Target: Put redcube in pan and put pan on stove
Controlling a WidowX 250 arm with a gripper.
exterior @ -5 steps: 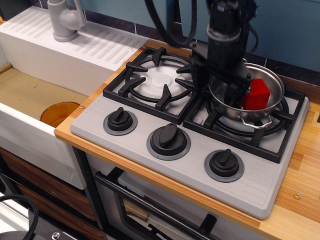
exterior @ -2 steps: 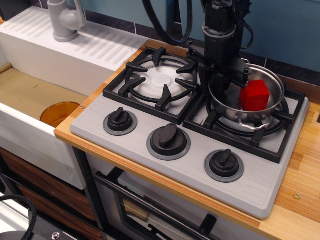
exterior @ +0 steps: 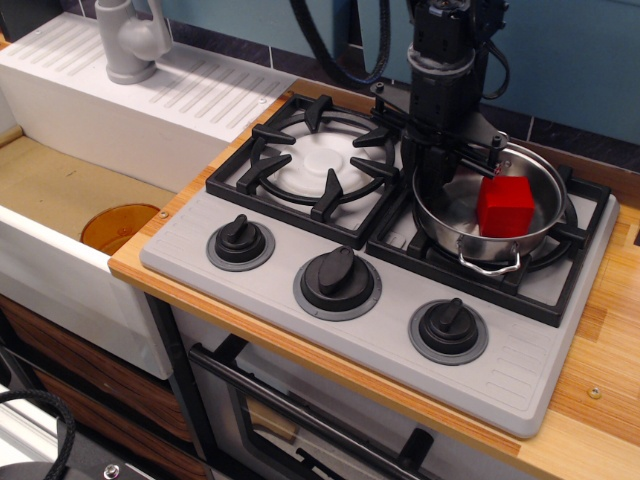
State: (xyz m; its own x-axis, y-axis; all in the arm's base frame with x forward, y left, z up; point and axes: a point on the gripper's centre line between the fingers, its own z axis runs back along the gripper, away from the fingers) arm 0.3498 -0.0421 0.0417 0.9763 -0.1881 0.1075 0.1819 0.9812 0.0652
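Observation:
The redcube (exterior: 505, 205) lies inside the pan (exterior: 478, 243), a shiny steel pot with a loop handle facing the front. The pan sits about level on the right burner grate of the grey stove (exterior: 290, 322). My gripper (exterior: 433, 186) comes down from above at the pan's left rim. One finger is inside the pan and the other outside, shut on the rim. The arm hides the pan's far-left edge and its back handle.
The left burner (exterior: 315, 160) holds nothing. Three black knobs (exterior: 337, 280) line the stove's front. A white sink unit (exterior: 60, 190) with a faucet (exterior: 130, 40) and an orange drain (exterior: 118, 225) stands to the left. The wooden counter (exterior: 600, 380) runs along the right.
The pan, resting on the right grate a second ago, has shifted slightly toward the front. The gripper has moved slightly with it. The cube has stayed inside.

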